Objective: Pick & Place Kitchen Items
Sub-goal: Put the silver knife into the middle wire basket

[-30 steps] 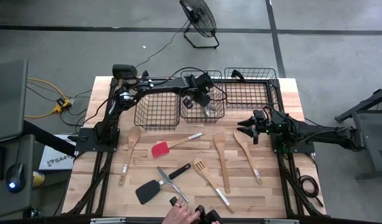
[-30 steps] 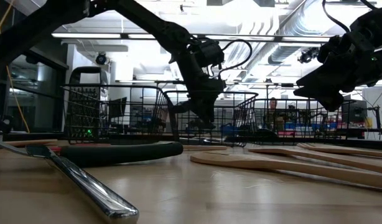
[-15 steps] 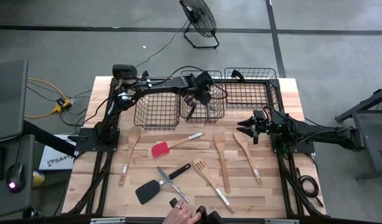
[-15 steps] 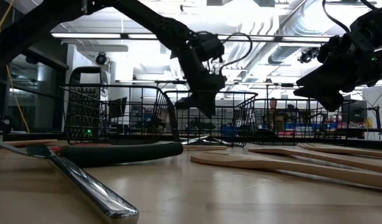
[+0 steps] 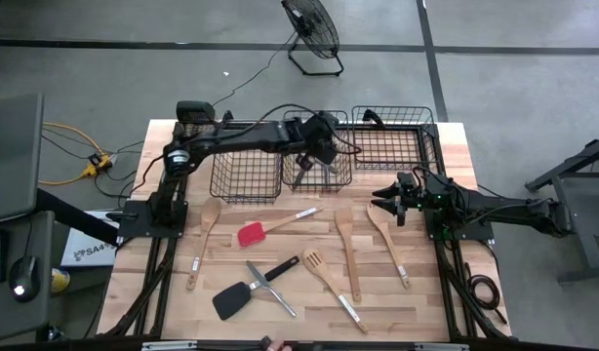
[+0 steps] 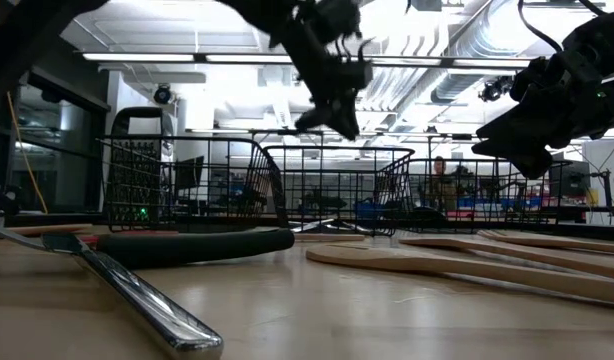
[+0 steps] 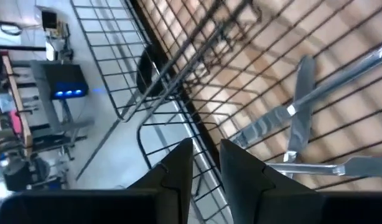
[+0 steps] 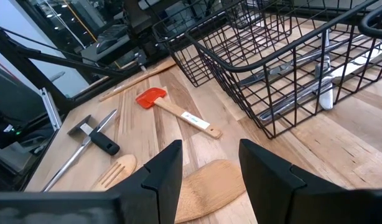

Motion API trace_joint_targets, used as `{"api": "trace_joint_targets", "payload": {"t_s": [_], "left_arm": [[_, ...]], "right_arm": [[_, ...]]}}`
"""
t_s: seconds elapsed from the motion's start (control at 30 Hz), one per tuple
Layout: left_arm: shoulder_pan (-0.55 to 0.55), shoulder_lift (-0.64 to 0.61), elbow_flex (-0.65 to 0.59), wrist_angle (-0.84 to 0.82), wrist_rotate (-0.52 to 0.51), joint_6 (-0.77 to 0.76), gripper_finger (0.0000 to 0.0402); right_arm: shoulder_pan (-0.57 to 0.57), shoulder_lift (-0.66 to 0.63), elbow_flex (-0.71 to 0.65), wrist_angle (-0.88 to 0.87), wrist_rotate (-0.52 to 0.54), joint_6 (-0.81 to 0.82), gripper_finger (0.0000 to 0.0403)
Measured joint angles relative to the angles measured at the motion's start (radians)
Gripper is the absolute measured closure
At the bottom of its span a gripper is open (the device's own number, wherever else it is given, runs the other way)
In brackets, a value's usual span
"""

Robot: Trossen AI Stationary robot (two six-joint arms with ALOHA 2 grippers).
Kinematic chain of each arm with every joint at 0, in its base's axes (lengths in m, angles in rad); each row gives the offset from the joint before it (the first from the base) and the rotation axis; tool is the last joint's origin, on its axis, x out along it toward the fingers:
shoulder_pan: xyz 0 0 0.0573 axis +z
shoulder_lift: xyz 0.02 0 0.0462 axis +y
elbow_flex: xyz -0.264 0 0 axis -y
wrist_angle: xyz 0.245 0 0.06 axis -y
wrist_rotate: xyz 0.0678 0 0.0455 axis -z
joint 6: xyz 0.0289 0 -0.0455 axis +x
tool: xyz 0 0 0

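My left gripper [image 5: 307,158] hangs above the middle black wire basket [image 5: 346,168], its fingers a little apart and empty; it also shows in its wrist view [image 7: 206,148] and high in the low view [image 6: 335,118]. Several pieces of silver cutlery [image 7: 298,106] lie crossed on the basket's floor. My right gripper [image 5: 383,203] is open and empty above the table's right side. On the table lie a red-headed spatula [image 5: 262,231], wooden spoons [image 5: 203,240] [image 5: 388,244], a wooden turner [image 5: 346,249], a slotted wooden turner [image 5: 327,281], a black turner [image 5: 249,291] and a silver utensil [image 5: 271,289].
Three black wire baskets stand in a row at the far edge: left [image 5: 243,175], middle, and right [image 5: 387,138]. The arm bases and their cables stand at the table's left and right sides. A floor fan [image 5: 311,34] stands beyond the table.
My left gripper has risen straight up out of the middle basket, from near the basket's floor to well above its rim. The silver cutlery stays lying in the basket. A person's hand at the near edge has drawn back almost out of view.
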Motion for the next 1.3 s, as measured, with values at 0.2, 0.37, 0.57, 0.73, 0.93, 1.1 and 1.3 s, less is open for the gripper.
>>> {"api": "trace_joint_targets", "payload": {"t_s": [0.2, 0.37, 0.57, 0.73, 0.93, 1.1, 1.3], "left_arm": [[-0.072, -0.041, 0.000, -0.174, -0.007, -0.188, 0.0325], [-0.147, -0.043, 0.000, -0.375, -0.005, -0.446, 0.0325], [-0.225, -0.053, 0.000, -0.550, 0.005, -0.797, 0.0325], [-0.286, -0.072, 0.000, -0.588, 0.006, -0.962, 0.0325], [-0.350, -0.080, -0.001, -0.629, 0.005, -1.065, 0.0325], [-0.413, -0.080, -0.038, -0.593, 0.006, -1.067, 0.0325], [-0.482, -0.080, -0.068, -0.577, 0.031, -1.060, 0.0325]], "right_arm": [[0.000, 0.000, 0.000, 0.000, 0.000, 0.000, 0.0252], [0.000, 0.000, 0.000, 0.000, 0.000, 0.000, 0.0252], [0.000, 0.000, 0.000, 0.000, 0.000, 0.000, 0.0252], [0.000, 0.000, 0.000, 0.000, 0.000, 0.000, 0.0252], [0.000, 0.000, 0.000, 0.000, 0.000, 0.000, 0.0252], [0.000, 0.000, 0.000, 0.000, 0.000, 0.000, 0.0252], [0.000, 0.000, 0.000, 0.000, 0.000, 0.000, 0.0252]]}}
